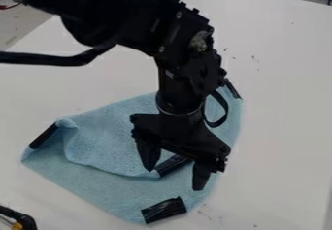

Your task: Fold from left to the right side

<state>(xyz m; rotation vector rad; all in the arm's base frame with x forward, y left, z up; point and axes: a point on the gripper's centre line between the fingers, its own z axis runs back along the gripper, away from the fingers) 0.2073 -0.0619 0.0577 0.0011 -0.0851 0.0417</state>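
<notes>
Camera view: 1 blk-and-yellow item [18,220], btm L corner of view, partly cut off, kind can't tell. 1 lt-blue cloth [110,144], flat on white table [285,88], L of ctr to ctr, partly folded: upper layer lies over lower, which shows along the btm L side. 4 blk tabs on cloth, viz.: btm tab [163,210] at lower corner; L tab [44,136] at far L end, tilted, cloth rumpled beside it; mid tab [173,165] at folded layer's corner; upper R tab [231,89], nr arm. 1 blk robot arm [188,44], in from top L, over table & cloth. 1 blk gripper [175,178], pointing down over cloth's R part, fingers apart, mid tab seen btwn them; contact w/ tab or cloth can't tell. 1 blk cable [48,59], L edge to arm. Misc.: red wire [9,6], top L, beyond table.
</notes>
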